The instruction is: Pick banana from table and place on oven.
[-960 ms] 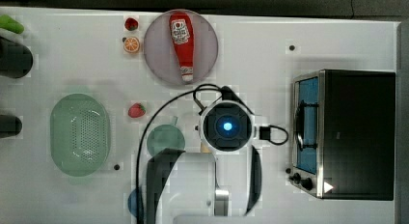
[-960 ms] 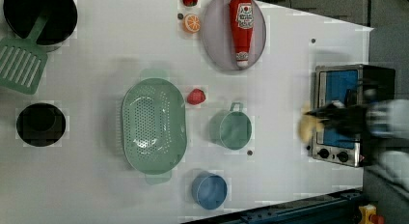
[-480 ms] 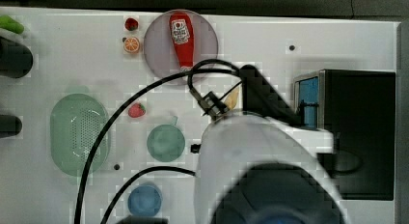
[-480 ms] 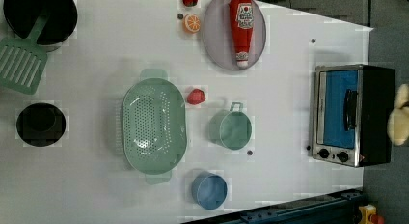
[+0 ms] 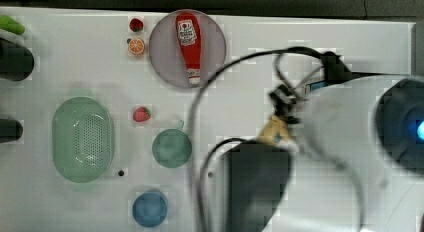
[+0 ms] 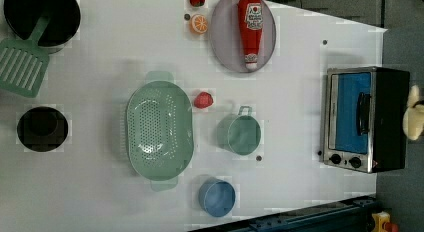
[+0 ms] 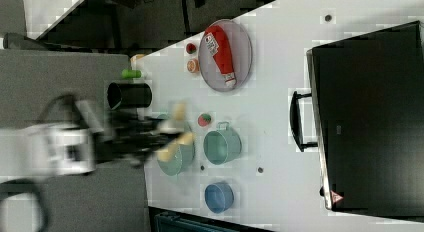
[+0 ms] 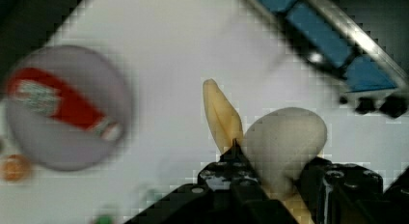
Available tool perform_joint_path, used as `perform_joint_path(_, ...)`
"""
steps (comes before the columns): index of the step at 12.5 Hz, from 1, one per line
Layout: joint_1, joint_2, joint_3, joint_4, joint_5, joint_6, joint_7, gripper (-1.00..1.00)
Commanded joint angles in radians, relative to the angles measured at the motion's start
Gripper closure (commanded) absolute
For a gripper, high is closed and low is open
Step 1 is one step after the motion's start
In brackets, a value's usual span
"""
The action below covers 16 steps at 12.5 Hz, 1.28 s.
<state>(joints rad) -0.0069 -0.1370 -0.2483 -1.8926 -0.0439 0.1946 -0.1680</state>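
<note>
Objects on the table (image 6: pixel 300 52) count out as one oven (image 6: pixel 365 119), one plate (image 6: pixel 222 42) with one ketchup bottle (image 6: pixel 251 29) lying on it, one orange slice (image 6: pixel 199 24), two strawberries (image 6: pixel 203 99), one green colander (image 6: pixel 159 129), one green cup (image 6: pixel 240 134), one blue bowl (image 6: pixel 217 197), one green spatula (image 6: pixel 22 67), one small green item and two black pots (image 6: pixel 42 128). One banana (image 8: pixel 224 118) is off the table, clamped between the black fingers (image 8: pixel 231 171) of the gripper (image 8: pixel 263 173), with its pale rounded flesh bulging out. In the left view the banana (image 6: pixel 414 119) sits at the picture's right edge, just past the oven's black top. The oven stands near the left view's right table edge, door and handle facing the middle of the table. Open white tabletop lies between the cup and the oven, and more along the left view's lower left; the plate sits close to the left view's top edge. In the top view the arm (image 5: pixel 350 157) crosses the top view's right half, cables looping over it, with the banana (image 5: pixel 275 132) at its tip. In the right view the gripper (image 7: pixel 167 137) reaches toward the right view's right from a blurred white wrist, the banana (image 7: pixel 172 144) in front of the colander.
</note>
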Motion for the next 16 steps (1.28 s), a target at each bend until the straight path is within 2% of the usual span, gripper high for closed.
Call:
perform_joint_path(1,-0.057,0.091,-0.156,0.004,-0.002,0.06,-0.315,0.47)
perform_joint_path(4,-0.06,0.179,-0.292,0.005,-0.002,0.217,-0.558,0.47)
perform_joint_path(6,-0.06,0.228,-0.347,0.006,0.0,0.258,-0.658,0.47)
perform_joint_path(7,-0.061,0.247,-0.362,0.008,0.001,0.262,-0.672,0.38)
perform_joint_path(13,-0.06,0.267,-0.367,0.017,0.004,0.274,-0.673,-0.95)
perform_joint_path(16,-0.049,0.256,-0.342,0.034,0.003,0.271,-0.673,-1.0)
